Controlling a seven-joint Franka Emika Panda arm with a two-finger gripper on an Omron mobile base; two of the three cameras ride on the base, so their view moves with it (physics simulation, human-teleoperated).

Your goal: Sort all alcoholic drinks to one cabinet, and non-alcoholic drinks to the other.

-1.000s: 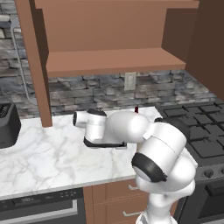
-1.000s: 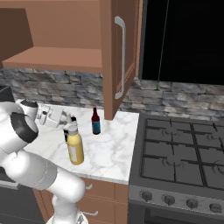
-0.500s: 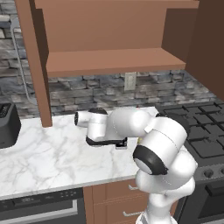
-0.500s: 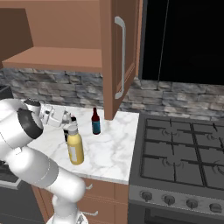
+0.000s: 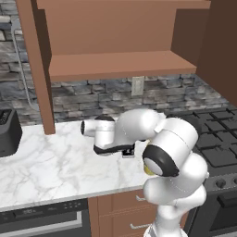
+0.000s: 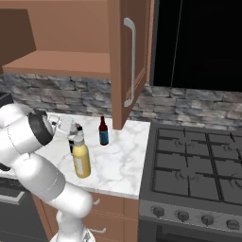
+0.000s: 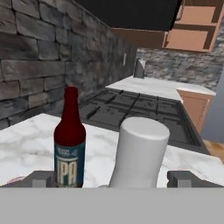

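Note:
The stout yellow juice bottle (image 6: 81,160) stands on the marble counter (image 6: 118,165), and its pale grey cap (image 7: 141,151) rises between my fingertips in the hand view. My gripper (image 6: 74,134) is open at cap height, one fingertip (image 7: 41,179) on each side and apart from the cap. The slim dark-brown bottle (image 7: 69,142), with a red cap and a blue IPA label, stands upright just beyond, nearer the stone wall (image 6: 103,133). From the left base view my gripper (image 5: 128,152) sits under the bent forearm, and a sliver of the yellow bottle (image 5: 147,171) peeks out behind the elbow.
An open wooden cabinet with a shelf (image 5: 120,65) hangs above the counter, its door (image 6: 128,61) swung out over the dark bottle. A black stove (image 6: 194,170) adjoins the counter on the right. A dark toaster (image 5: 9,132) sits at the far left.
My hand has slid to the right along the counter until its open fingers straddle the yellow bottle's cap. The bottles have not moved.

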